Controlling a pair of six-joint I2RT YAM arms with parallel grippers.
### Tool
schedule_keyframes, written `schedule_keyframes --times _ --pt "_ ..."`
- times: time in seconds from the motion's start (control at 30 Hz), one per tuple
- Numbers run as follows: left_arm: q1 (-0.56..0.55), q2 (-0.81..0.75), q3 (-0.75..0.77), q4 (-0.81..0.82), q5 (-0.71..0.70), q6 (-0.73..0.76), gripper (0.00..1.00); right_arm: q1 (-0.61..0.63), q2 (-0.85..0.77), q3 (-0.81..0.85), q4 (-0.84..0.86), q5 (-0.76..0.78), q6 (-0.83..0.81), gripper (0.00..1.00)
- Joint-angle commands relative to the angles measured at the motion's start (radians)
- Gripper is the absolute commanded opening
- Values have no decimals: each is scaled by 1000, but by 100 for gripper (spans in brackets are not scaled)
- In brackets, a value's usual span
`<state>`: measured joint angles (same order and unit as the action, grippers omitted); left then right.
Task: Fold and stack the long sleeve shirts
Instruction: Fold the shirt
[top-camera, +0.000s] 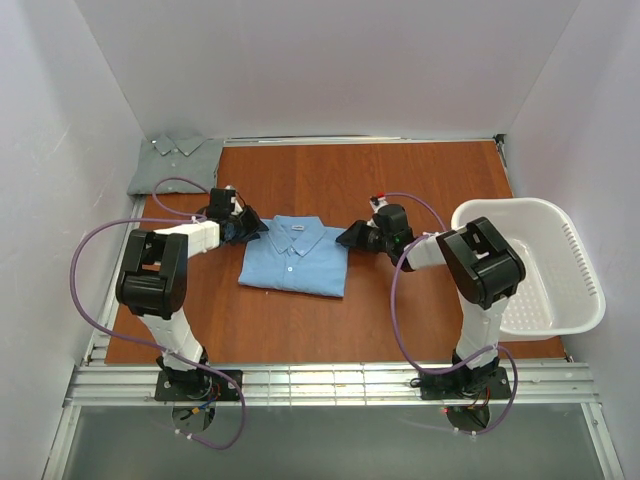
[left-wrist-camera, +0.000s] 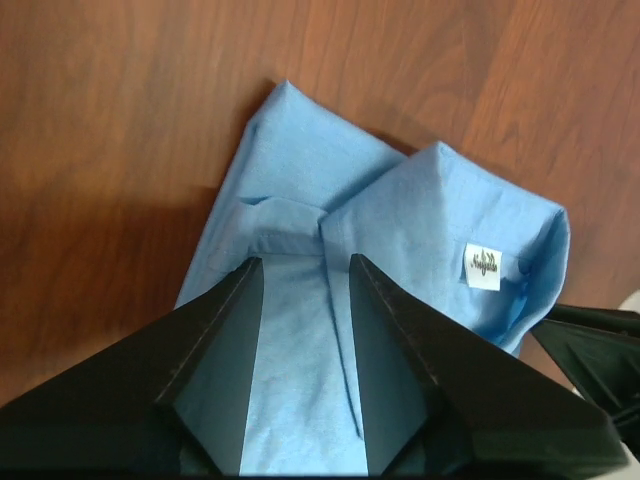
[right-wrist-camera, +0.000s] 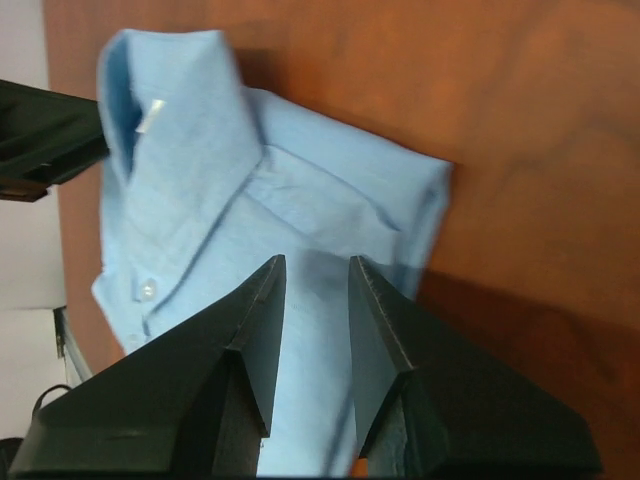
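From above, you see the light blue folded button-front cloth shirt lying flat in the middle of the brown wooden table, its collar toward the far side. The muted grey-green collared cloth shirt lies in the far left corner, well apart from the blue one. Your left gripper is at the blue shirt's far left corner and your right gripper at its far right corner, each with its fingertips over the cloth. The white plastic laundry basket stands at the table's right edge, next to the right arm.

On the left wrist camera, your left gripper's two black fingers are spread apart. Blue cloth shows flat in the gap between them and nothing is pinched. The tips lie over the shoulder area just below the collar; you cannot tell whether they touch the fabric. A small white label sits inside the collar, and the other gripper's dark tip shows at the right edge.

On the right wrist camera, your right gripper's fingers are likewise parted and hold nothing, with blue cloth visible through the gap. A small white button shows on the shirt front, and the left gripper's dark tip shows at the left edge beside the collar.
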<state>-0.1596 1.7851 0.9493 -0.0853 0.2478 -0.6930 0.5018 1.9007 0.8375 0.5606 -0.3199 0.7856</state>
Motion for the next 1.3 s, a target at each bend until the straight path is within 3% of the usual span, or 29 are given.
schedule_keyframes --times 0.0,0.17,0.3,0.53,0.7,0.93,1.27 --pt "9 -22 31 33 -28 9 35 -38 0 -40 70 25 -15 24" --pt "9 -157 48 -22 -100 64 47 -48 -135 -9 -95 82 -193 26" --pt "11 -272 103 -189 -269 122 62 -17 -239 47 -288 94 -319 32" --pt "17 -394 103 -363 -364 181 83 223 -250 225 -611 272 -522 54" --pt "19 -460 92 -439 -410 205 85 382 -140 363 -731 410 -563 66" --pt "19 -495 101 -468 -412 210 85 431 73 489 -950 417 -589 66" --pt "19 -408 184 -453 -416 220 86 428 -64 310 -1145 446 -652 66"
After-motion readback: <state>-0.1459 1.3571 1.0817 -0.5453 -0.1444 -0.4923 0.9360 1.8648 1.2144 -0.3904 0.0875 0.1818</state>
